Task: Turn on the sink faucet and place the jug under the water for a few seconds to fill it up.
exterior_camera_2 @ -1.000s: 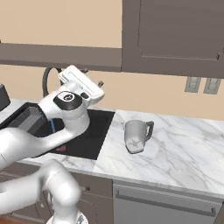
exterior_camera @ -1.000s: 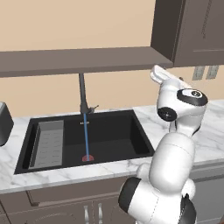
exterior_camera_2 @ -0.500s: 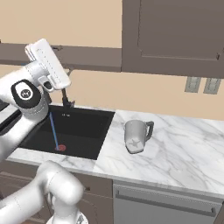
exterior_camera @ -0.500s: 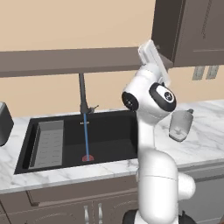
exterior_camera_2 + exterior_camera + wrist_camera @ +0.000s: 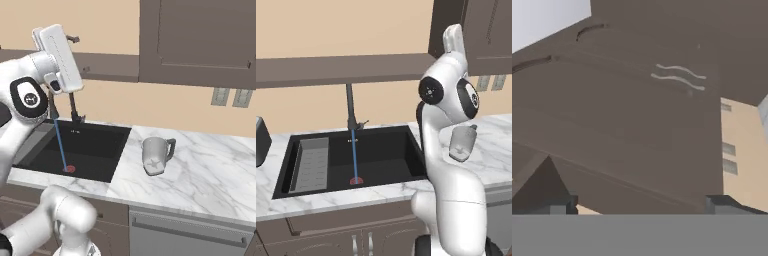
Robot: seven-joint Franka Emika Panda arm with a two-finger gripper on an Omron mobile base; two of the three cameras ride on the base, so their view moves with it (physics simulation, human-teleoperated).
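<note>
Water [image 5: 353, 155] was running from faucet [image 5: 349, 107] into sink [image 5: 391, 155]. Jug [image 5: 156, 155] sat upright on counter [image 5: 210, 165] just right of sink, handle facing away. Prob light, rigid, slick; grab body or handle. Gripper [image 5: 639, 209] up high, fingers spread, empty.

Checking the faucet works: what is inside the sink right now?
In the sink, the water falls from the faucet onto a red drain; a grey ribbed tray lies at its left. The arm covers its right edge.
</note>
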